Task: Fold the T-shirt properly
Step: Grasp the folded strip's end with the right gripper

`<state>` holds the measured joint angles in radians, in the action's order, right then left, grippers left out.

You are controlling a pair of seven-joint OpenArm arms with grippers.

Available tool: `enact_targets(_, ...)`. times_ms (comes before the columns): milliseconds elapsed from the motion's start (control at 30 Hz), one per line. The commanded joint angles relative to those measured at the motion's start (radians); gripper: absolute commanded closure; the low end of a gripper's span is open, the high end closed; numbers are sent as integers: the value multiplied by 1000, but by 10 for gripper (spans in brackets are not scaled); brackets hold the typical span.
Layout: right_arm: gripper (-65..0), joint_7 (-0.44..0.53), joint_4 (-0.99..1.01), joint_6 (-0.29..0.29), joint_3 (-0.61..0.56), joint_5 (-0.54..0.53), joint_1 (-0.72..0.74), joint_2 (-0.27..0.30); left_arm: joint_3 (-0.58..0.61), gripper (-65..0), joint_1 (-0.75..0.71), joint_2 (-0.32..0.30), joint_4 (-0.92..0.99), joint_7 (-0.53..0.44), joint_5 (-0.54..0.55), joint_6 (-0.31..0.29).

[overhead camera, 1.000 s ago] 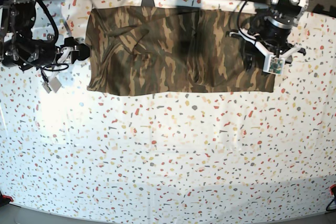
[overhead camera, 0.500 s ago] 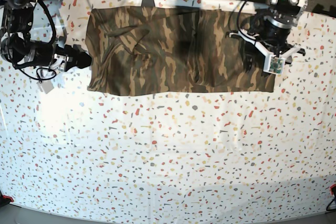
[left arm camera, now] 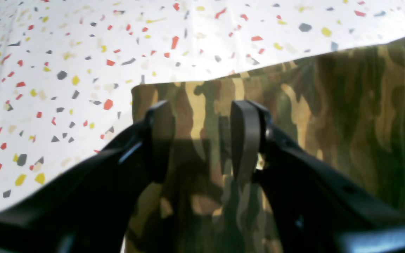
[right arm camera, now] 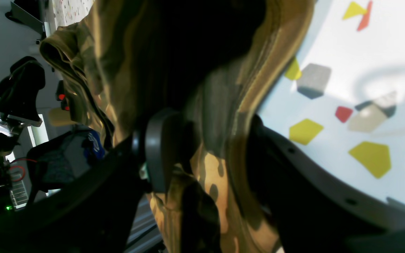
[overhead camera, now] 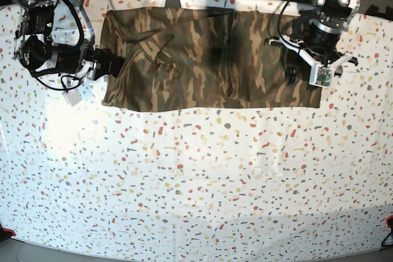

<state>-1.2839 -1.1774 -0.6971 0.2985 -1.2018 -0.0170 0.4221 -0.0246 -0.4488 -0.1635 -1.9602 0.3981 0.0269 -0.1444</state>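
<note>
The camouflage T-shirt lies flat as a wide rectangle at the back of the table. My right gripper is at the shirt's left edge. In the right wrist view its fingers are part open around a bunched fold of the T-shirt, which rises between them. My left gripper hovers over the shirt's right end. In the left wrist view the left gripper is open and empty just above the cloth, near a corner of the shirt.
The table has a white cover with coloured specks, also seen in the left wrist view. A small white tag hangs by the right arm. The back table edge runs just behind the shirt.
My right gripper has moved rightwards from beside the shirt onto its left edge, and the cloth there has bunched slightly. The left arm has not moved.
</note>
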Motion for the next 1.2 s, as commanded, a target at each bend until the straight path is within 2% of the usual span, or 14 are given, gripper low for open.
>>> enact_targets(0,-291,-25,-3,-1,0,-4,-3,15,-1,-266,0,-3,-15,-30,8,2)
enact_targets(133,-290,-25,-4,-1,-44,-34,-3,16,-1,-266,3,-3,-15,-29,8,2)
enact_targets(400,-290,-24,-4,-1,-230,-33,3,16,-1,-266,2,-3,-15,-25,8,2)
enact_targets(467,-259,-23,-4,-1,-246,-33,6,16,-1,-266,2,-3,-15,-24,8,2)
enact_targets(633,-59,-6,-4,-1,-245,-34,6,26,-1,-266,0,-3,-15,-21,7,1)
enact_targets(700,0,19,-4,-1,-244,-34,6,36,-1,-266,0,-3,-15,-21,7,2)
enact_targets(767,0,31,-8,-1,-244,-46,6,55,-1,-266,0,-4,-15,-20,7,1)
enact_targets(967,0,29,-14,-1,-204,-219,6,146,-1,-266,0,-4,-15,-6,7,0)
enact_targets(1167,0,-19,-14,-1,-75,-261,5,222,-1,-266,0,-4,-13,-6,6,-1)
